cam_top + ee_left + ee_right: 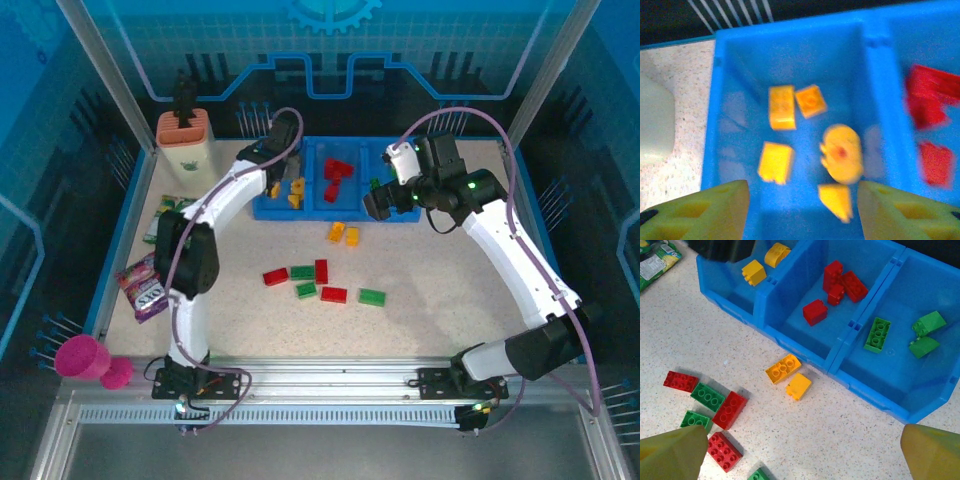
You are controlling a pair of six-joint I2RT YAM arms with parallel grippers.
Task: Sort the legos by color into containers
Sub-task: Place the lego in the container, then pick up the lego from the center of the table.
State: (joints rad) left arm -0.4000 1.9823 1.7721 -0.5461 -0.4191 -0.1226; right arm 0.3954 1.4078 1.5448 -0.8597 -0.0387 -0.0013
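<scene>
Just beside the tray (795, 347) wall lie two yellow legos (783, 368).

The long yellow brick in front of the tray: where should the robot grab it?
Probably from straight above, squeezing the long yellow brick across its two long sides: it lies flat, studs down, narrowest that way. Aim at the end farther from the tray, since the smaller yellow brick crowds the near end.

Bright-blue tray (795, 342), yellow legos (781, 107), red legos (815, 311), green legos (877, 334), speckled cream table (850, 430), pink cup (82, 357)
</scene>
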